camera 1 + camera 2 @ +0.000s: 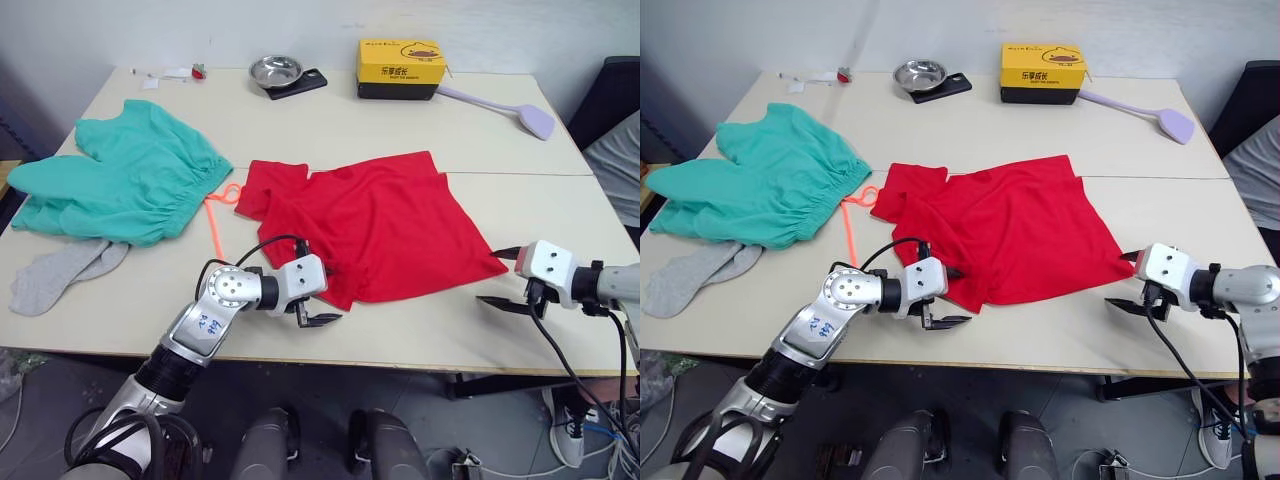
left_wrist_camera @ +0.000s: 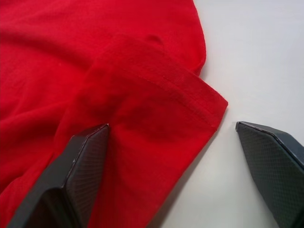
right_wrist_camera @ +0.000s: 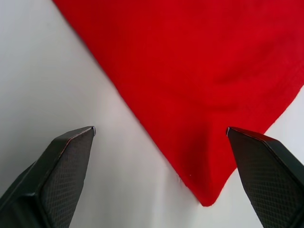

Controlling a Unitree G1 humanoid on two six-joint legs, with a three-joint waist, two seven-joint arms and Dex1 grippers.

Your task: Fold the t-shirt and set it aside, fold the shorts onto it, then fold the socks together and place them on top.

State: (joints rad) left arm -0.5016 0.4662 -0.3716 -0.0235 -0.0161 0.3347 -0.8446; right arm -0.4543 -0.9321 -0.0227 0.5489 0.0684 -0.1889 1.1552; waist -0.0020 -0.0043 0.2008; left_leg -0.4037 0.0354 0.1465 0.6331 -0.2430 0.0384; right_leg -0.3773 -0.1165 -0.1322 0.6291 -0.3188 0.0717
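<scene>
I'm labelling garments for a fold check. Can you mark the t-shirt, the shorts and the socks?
t-shirt [image 1: 385,225], left eye view, middle of the red body.
shorts [image 1: 120,185], left eye view, centre of the teal fabric.
socks [image 1: 60,275], left eye view, middle of the grey pair.

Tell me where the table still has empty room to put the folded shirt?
The table is bare on the right, between the t-shirt and the lilac spatula. Another bare strip runs in the middle, from the shorts to the yellow box. The left is crowded with shorts and socks.
</scene>
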